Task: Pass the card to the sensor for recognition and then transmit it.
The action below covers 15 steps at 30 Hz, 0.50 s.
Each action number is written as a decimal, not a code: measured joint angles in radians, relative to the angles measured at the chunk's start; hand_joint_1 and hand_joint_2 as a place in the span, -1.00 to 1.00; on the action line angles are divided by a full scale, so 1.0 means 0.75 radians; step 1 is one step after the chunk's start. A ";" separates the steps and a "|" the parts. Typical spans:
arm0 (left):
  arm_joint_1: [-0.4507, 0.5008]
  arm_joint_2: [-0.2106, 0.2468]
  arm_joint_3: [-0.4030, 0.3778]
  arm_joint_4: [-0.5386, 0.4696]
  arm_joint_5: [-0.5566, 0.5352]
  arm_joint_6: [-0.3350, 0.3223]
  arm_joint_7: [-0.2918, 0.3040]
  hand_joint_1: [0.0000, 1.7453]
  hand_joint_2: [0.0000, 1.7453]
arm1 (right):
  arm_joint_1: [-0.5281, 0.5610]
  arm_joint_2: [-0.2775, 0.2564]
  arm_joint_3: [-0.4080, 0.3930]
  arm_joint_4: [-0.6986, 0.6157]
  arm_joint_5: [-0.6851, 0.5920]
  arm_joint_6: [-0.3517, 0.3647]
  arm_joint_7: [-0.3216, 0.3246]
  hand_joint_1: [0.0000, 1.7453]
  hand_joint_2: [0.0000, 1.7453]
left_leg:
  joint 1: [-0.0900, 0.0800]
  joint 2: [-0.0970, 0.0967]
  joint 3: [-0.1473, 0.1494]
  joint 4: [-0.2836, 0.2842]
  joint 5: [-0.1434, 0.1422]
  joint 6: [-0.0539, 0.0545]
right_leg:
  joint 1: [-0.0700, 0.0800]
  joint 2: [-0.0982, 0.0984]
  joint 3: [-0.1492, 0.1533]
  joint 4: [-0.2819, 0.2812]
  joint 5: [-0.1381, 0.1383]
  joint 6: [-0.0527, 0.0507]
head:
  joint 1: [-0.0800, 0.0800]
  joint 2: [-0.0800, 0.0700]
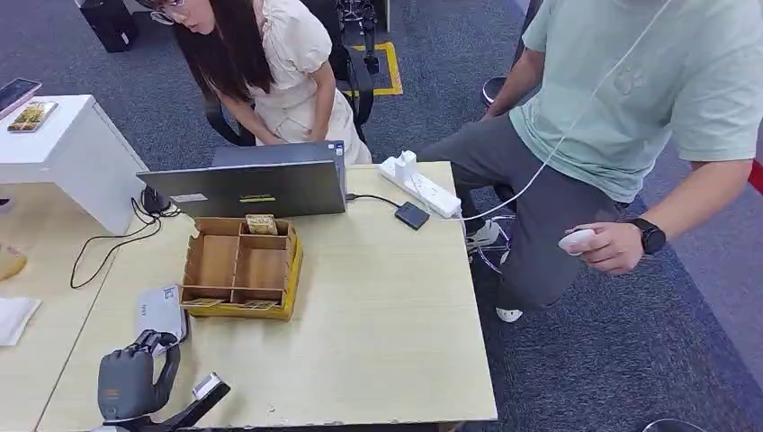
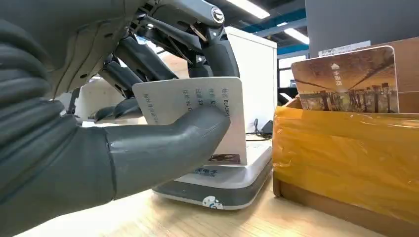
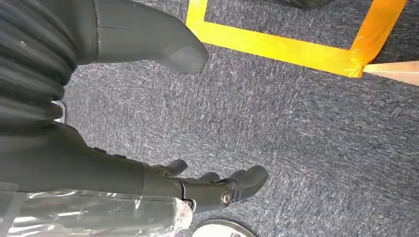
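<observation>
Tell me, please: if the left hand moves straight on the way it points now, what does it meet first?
Probably the white and grey sensor: the left hand holds the card just above it. Beyond stands the yellow-taped box; depth is unclear.

Blue-grey carpet [image 1: 621, 360] is covering the floor, with yellow tape [image 3: 276, 47] marking out a rectangle on it. A light wooden table [image 1: 387, 324] is standing beside a white cabinet [image 1: 76, 148], and an open laptop [image 1: 247, 184] and a white power strip [image 1: 418, 184] are sitting at the table's far edge. Long ceiling lights [image 2: 254, 7] are glowing overhead, and 2 people are waiting beyond the table.
</observation>
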 joint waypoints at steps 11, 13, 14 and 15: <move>-0.011 -0.008 0.022 0.005 -0.012 0.000 0.000 1.00 1.00 | 0.000 0.001 -0.012 0.000 0.013 0.001 0.000 -1.00 1.00 | 0.000 0.000 0.000 0.000 0.000 0.000 | 0.000 0.000 0.000 0.000 0.000 0.000 | 0.000 0.001; -0.014 -0.008 0.032 0.006 -0.008 0.000 0.000 1.00 1.00 | 0.000 0.001 -0.016 0.000 0.013 0.001 0.000 -1.00 1.00 | 0.000 0.000 0.000 0.000 0.000 0.000 | 0.000 0.000 0.000 0.000 0.000 0.000 | 0.000 0.001; -0.014 -0.008 0.034 0.006 -0.008 0.000 0.000 1.00 1.00 | 0.000 0.001 -0.017 0.000 0.013 0.001 0.000 -1.00 1.00 | 0.000 0.000 0.000 0.000 0.000 0.000 | 0.000 0.000 0.000 0.000 0.000 0.000 | 0.000 0.001; -0.015 -0.008 0.037 0.006 -0.008 0.000 0.000 1.00 1.00 | 0.000 0.001 -0.019 0.000 0.013 0.001 0.000 -1.00 1.00 | 0.000 0.000 0.000 0.000 0.000 0.000 | 0.000 0.000 0.000 0.000 0.000 0.000 | 0.000 0.001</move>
